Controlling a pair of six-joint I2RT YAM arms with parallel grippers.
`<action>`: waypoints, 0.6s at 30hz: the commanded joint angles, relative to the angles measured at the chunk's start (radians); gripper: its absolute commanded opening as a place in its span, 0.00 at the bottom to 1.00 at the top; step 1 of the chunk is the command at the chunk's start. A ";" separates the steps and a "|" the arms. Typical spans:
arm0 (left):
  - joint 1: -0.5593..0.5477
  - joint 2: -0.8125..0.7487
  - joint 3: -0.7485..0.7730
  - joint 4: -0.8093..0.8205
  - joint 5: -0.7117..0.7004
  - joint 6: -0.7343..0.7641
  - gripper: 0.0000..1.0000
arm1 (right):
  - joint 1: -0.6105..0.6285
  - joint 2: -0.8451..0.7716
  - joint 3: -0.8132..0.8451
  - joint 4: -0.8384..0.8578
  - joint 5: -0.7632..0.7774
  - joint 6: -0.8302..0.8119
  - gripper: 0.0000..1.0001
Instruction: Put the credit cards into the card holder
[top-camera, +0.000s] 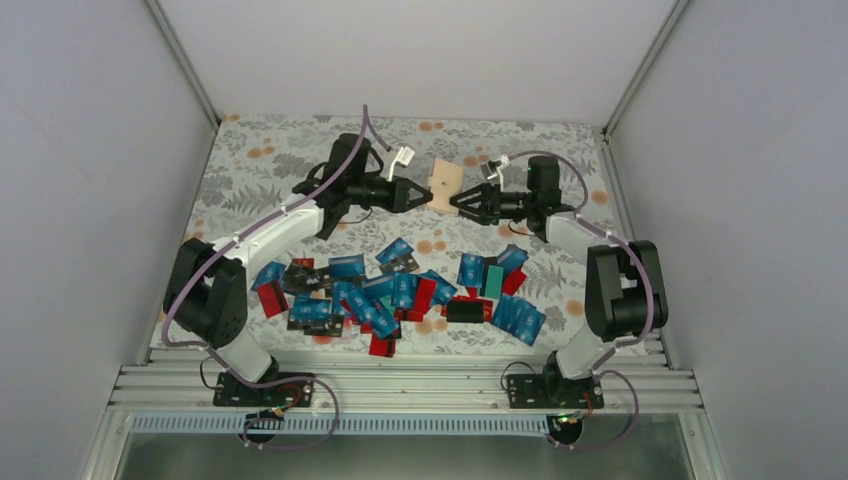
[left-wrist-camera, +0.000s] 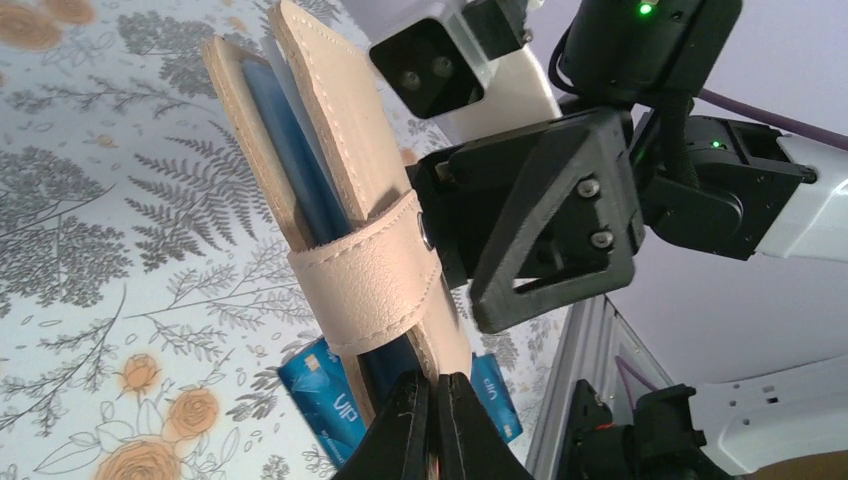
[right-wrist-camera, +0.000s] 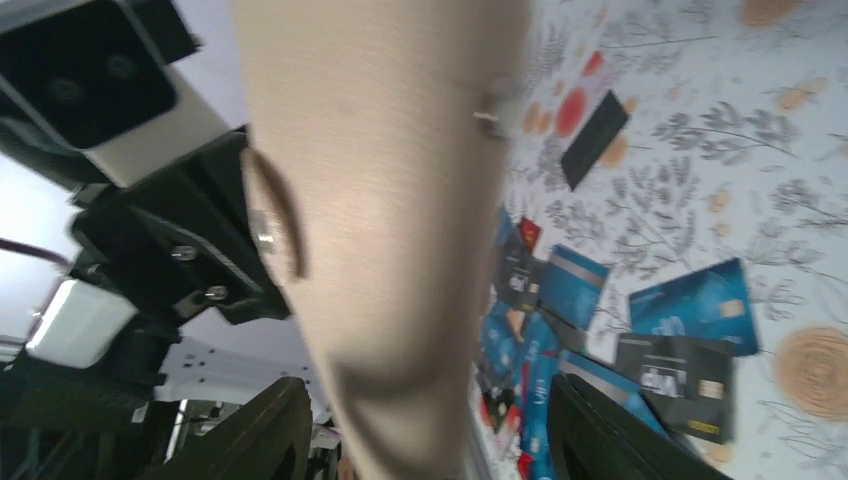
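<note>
Card holder (top-camera: 444, 186) was off the table at far centre, held up between the two arms. Its broad tan face was turned to the overhead camera and its long axis ran roughly far-to-near.

Left gripper (top-camera: 418, 194): in the left wrist view the fingers (left-wrist-camera: 412, 432) were pinched almost together on the holder's lower edge, so I read it as clamped on the holder.

Right gripper (top-camera: 462, 204): in the right wrist view the fingers (right-wrist-camera: 268, 435) stood wide apart with the blurred holder (right-wrist-camera: 390, 200) between them and a gap on each side. Jaws open, straddling the holder; no contact visible.

Left wrist view: a blue card (left-wrist-camera: 290, 150) sat between the holder's two leather panels. A strap (left-wrist-camera: 365, 280) wrapped across that open edge, with a snap stud showing at its end.

Loose credit cards (top-camera: 390, 290) lay in a heap on the floral tablecloth (top-camera: 260, 165), nearer the arm bases and well apart from both grippers.

Judgement: the coming move is the right gripper closing on the holder, then the left letting go. The holder was up and far, the cards down and near, so one arm must hold while the other fetches. The left arm would then be the freer, and the cards at the heap's left end lay on its side. The strap across the opening may obstruct a card going in
</note>
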 joint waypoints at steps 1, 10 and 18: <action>0.005 -0.038 0.028 0.047 0.071 -0.007 0.02 | 0.023 -0.069 0.013 0.114 -0.070 0.068 0.58; 0.005 -0.083 -0.007 0.058 0.072 -0.018 0.02 | 0.054 -0.158 0.008 0.151 -0.089 0.081 0.39; 0.004 -0.161 -0.109 0.064 0.015 -0.024 0.02 | 0.088 -0.203 -0.014 0.147 -0.067 0.072 0.05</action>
